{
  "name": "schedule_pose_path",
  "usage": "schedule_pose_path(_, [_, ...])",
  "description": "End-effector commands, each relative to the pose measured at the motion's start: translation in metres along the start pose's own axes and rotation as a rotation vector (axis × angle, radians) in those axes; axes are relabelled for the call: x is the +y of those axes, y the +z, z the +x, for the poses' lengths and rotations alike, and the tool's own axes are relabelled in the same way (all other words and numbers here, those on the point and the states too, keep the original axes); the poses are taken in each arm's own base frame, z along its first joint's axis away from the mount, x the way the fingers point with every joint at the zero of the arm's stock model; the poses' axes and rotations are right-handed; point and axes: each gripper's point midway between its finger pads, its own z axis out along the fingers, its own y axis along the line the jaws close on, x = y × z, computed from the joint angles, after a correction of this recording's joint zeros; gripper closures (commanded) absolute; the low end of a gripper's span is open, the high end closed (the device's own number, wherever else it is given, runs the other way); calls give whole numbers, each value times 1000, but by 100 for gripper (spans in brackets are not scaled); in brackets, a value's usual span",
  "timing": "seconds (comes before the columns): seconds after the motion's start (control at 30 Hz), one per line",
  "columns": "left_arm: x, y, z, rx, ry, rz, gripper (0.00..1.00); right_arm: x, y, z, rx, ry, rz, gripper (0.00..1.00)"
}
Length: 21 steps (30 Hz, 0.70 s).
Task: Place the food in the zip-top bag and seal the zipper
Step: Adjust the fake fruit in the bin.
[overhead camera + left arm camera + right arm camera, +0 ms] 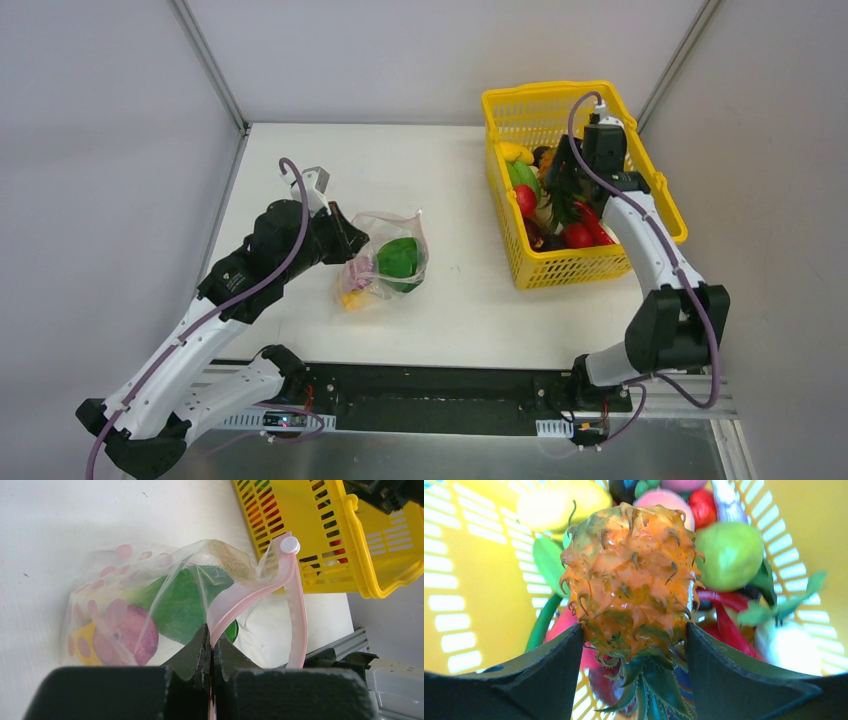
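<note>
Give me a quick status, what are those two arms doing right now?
Left tool shut on zipper, bag mouth open. Right tool straddling toy pineapple in yellow basket, grip unconfirmed. Green food already bagged. No obstruction seen.

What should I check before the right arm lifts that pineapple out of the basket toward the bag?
1. Right end effector against both sides of the toy pineapple: ok.
2. Left end effector shut on the zipper: ok.
3. Zip-top bag mouth wide enough for the pineapple: cannot tell.
4. Pineapple leaves clear of neighbouring food in the yellow basket: cannot tell.
</note>
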Motion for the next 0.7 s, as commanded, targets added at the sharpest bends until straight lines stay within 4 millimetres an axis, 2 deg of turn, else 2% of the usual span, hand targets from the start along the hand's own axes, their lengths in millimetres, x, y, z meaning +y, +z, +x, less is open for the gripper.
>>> schedule_pose_path(0.0, [-11,-4,-11,-21,8,35,100,-2,34,-50,-82,-47,51,36])
schedule_pose_path(0.1, [-11,-3,-11,-14,9,32,100,-23,55,-76,-114,11,156,34])
schedule_pose_path(0.17, [-8,-4,-10,-10,15,16,100,-27,66,-83,-83,-17,149,32])
schedule_pose_path(0.23, [-4,-5,-10,-8,20,-6,100,-38,75,-88,-61,-71,197,26])
schedule_pose_path(0.33, [-2,-5,-12,-14,12,-21,100,-37,75,-108,-78,-116,199,13])
schedule_pose_path(0.47, [-1,2,-10,1,0,-38,100,-18,56,-109,-8,-116,97,6])
schedule_pose_path(0.53, [-2,4,-10,9,-5,-39,100,-5,42,-97,28,-108,2,4])
schedule_pose_path(0.57, [-3,5,-10,11,-7,-41,100,9,35,-90,46,-87,-81,4])
schedule_pose_path(0.67, [-2,7,-11,10,-10,-53,100,20,19,-75,52,4,-159,4])
